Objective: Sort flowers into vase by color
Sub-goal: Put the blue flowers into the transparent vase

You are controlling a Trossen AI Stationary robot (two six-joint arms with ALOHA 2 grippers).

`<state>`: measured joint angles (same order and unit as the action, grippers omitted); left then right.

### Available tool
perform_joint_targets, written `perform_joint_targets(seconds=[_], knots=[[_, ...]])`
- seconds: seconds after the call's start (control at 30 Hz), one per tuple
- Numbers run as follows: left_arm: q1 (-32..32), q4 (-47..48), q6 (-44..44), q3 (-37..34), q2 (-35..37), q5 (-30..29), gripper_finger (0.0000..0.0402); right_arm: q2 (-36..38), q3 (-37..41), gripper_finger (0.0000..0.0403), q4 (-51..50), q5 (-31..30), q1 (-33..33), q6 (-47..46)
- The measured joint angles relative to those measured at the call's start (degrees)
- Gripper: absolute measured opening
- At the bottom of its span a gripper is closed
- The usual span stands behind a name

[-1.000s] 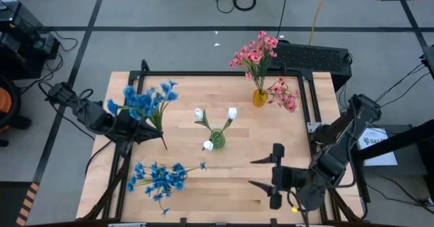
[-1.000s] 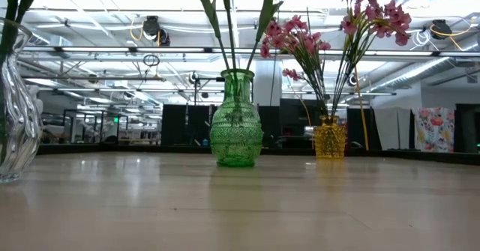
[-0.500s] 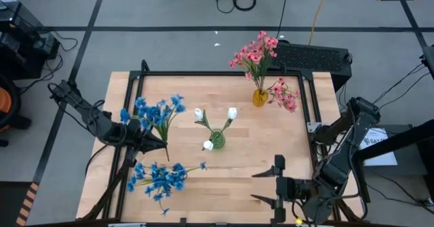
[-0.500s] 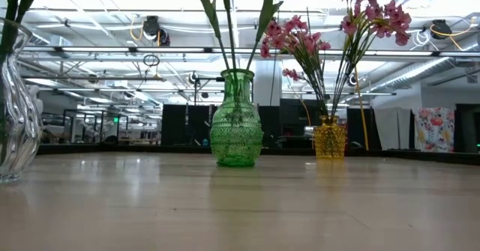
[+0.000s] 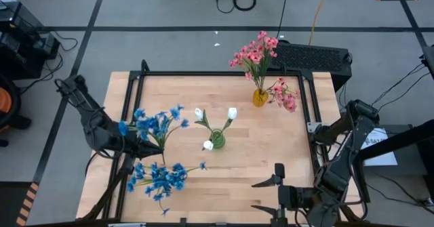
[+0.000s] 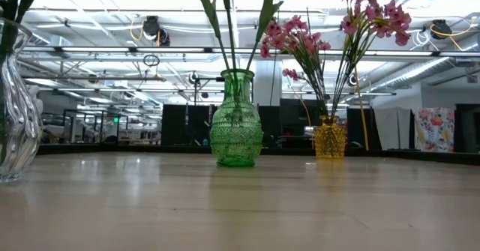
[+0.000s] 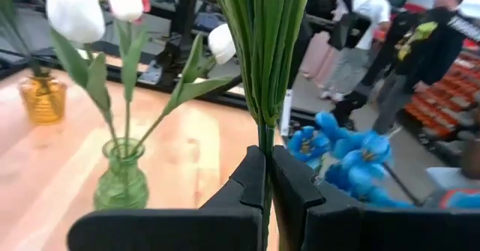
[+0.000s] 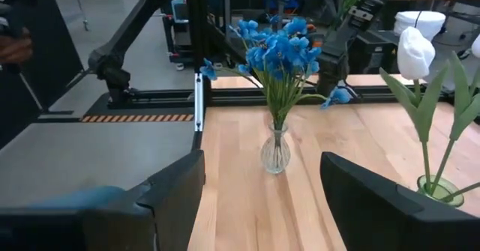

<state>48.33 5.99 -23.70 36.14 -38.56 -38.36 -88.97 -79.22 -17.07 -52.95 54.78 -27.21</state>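
Left pincer (image 5: 144, 146), mid-left, clamps a blue flower spray (image 5: 154, 122); right pincer (image 5: 277, 194), lower right, stands wide, empty.

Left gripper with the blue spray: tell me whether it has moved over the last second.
Yes. In the high view the left gripper, shut on the blue spray, has moved toward the table's near edge, closer to the blue flowers in the clear vase.
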Motion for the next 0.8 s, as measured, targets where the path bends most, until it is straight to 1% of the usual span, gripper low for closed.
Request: perform_joint_targets(seconds=[0.17, 0.33, 0.4, 0.5, 0.73, 0.8], knots=[[1.4, 1.1, 1.1, -0.8, -1.4, -3.9, 0.0011, 0.0, 0.0, 0.0258, 0.2, -1.2, 0.1, 0.3], [1.3, 0.1, 1.1, -4.4, 1.6, -6.9, 0.0011, 0.0, 0.0, 0.0258, 2.0, -2.2, 0.1, 0.9], [1.3, -1.5, 1.1, -5.9, 3.4, -6.7, 0.0011, 0.0, 0.0, 0.0258, 2.5, -2.5, 0.1, 1.0], [1.3, -3.7, 1.1, -8.6, 6.1, -3.8, 0.0011, 0.0, 0.0, 0.0258, 2.8, -2.6, 0.1, 1.0], [1.3, -7.9, 0.0, -14.4, 10.9, -3.6, 0.0011, -2.3, 0.0, 0.0258, 6.6, -2.7, 0.1, 2.1], [1.3, -10.1, 0.3, -16.0, 11.6, -2.8, 0.0011, -2.9, 0.0, 0.0258, 8.1, -2.7, 0.1, 3.1]])
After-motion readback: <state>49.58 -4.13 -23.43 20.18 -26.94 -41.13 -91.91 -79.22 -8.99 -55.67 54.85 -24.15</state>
